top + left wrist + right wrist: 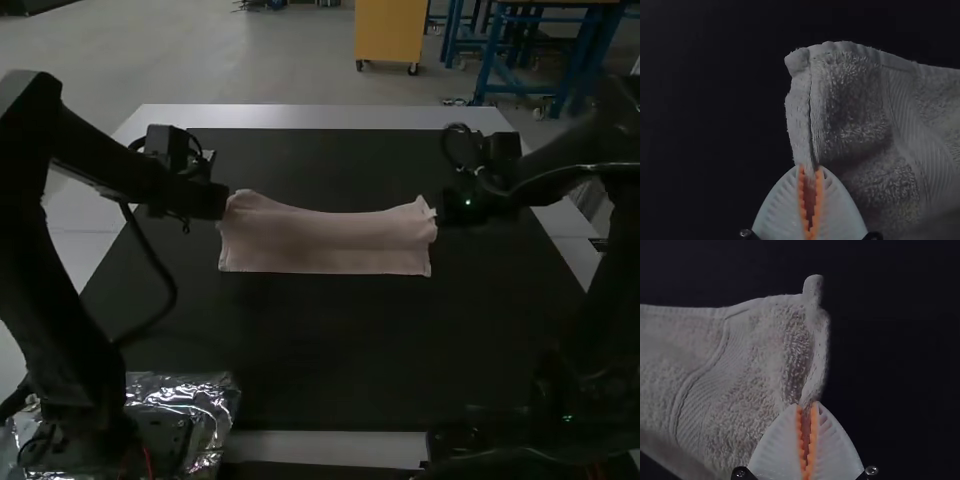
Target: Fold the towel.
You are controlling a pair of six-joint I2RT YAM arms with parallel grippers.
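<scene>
Left claw [217, 203] first: from my station I see it at the towel's left end, its ribbed white fingers [777, 205] nearly together. In the left wrist view, the orange pads [819, 192] have a rolled edge of the towel nipped at their tips, with a narrow slit between them farther back. Crinkled, shiny plastic [205, 400] lies around the base of that arm, near my side of the surface [300, 117].

Next I come to the towel [325, 240], a pale pink strip stretched between both claws over the dark mat [330, 350]. Its far edge dips in the middle; its near edge runs almost straight. I can't tell how many layers it has. Both wrist views show me looped pile and a ribbed woven band.

At the right end, the right claw [455, 207] has its fingers [777, 447] almost closed too, their tips pinching the towel's curled side edge, again with a thin gap between the pads.
</scene>
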